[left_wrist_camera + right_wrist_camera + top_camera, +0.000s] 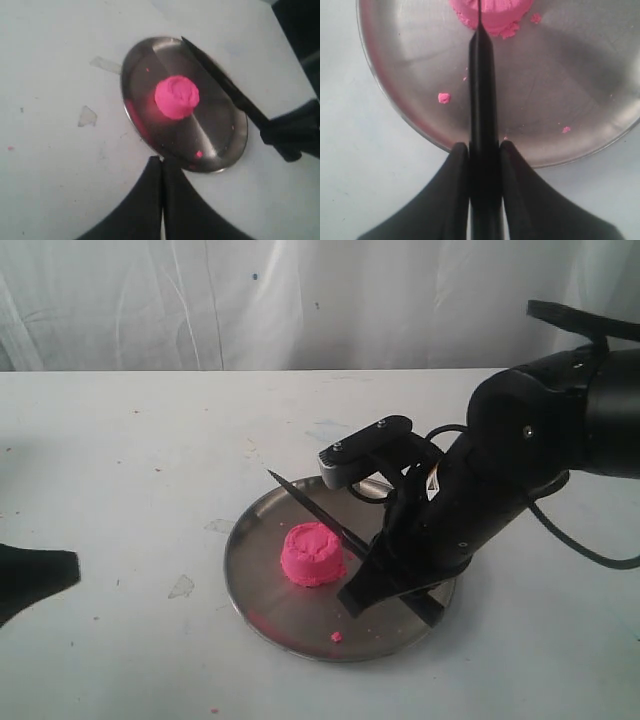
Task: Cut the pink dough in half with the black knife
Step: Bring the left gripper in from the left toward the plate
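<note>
Right claw (482, 165) clamped on black knife (481, 90) handle, blade over — perhaps touching — pink dough (313, 555), left claw (161, 172) closed, empty

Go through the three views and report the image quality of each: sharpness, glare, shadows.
Exterior view: even, soft light, fairly sharp; the steel plate shows mild sheen and the pink dough reads clearly. Left wrist view: soft overall, with a bright streak across the plate; the shut left claw is a dark blur. Right wrist view: the right claw gripping the black knife is soft-edged, and broad shadow bands cross the plate.
</note>
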You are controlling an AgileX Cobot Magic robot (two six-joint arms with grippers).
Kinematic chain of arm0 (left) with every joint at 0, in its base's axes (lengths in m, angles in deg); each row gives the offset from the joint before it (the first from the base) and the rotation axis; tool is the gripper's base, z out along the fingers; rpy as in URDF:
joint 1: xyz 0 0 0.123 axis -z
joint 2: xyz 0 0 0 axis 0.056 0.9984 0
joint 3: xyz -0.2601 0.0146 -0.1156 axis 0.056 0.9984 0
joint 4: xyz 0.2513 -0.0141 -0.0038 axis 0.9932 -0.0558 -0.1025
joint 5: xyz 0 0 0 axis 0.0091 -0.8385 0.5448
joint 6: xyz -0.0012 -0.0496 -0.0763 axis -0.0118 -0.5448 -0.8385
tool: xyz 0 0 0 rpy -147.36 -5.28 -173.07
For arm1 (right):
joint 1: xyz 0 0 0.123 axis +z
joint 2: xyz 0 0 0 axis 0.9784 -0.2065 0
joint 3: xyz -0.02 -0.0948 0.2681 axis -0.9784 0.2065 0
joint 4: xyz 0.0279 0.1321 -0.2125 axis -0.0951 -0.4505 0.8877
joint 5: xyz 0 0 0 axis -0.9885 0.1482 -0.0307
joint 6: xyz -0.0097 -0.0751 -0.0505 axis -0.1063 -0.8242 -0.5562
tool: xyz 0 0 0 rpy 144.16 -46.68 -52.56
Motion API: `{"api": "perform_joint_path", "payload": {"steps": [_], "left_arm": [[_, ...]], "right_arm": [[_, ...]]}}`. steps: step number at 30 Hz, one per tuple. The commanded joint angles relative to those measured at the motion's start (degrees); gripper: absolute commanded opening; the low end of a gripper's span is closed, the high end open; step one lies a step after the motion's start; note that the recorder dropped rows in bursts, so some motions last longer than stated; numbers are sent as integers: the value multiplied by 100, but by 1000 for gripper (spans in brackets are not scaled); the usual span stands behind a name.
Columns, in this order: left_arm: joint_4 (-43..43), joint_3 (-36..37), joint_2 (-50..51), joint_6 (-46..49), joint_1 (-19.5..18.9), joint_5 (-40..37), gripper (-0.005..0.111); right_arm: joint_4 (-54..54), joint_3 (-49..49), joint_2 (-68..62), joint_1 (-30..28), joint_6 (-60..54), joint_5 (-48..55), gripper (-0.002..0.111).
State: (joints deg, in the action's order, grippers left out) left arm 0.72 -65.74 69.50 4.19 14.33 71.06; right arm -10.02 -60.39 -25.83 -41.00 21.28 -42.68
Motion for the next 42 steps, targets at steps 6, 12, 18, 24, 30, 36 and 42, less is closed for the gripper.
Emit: {"api": "perform_joint_path", "payload": {"steps": [6, 12, 18, 24, 30, 36, 42], "left_arm": [[-816, -1029, 1327, 2885, 105, -2779, 0], [-1232, -1673, 1258, 3568, 105, -4672, 0], [-2795, -2951, 980, 4795, 105, -5071, 0], [-4307, -2691, 815, 4906, 90, -1214, 0], [-5242, -2151, 2644, 5801, -656, -2032, 0], [-5415, -2151, 4304, 6802, -2257, -4044, 0], [-6343, -2162, 5638, 7995, -2637, -5026, 0]], "right_arm": [[45, -21, 13, 0, -79, -135, 0], [45, -21, 13, 0, -79, -184, 0], [45, -21, 13, 0, -79, -234, 0], [45, -21, 13, 0, -79, -233, 0], [45, -21, 13, 0, -107, -159, 0], [45, -21, 13, 0, -122, -129, 0], [-56, -21, -106, 0, -122, -93, 0]]}}
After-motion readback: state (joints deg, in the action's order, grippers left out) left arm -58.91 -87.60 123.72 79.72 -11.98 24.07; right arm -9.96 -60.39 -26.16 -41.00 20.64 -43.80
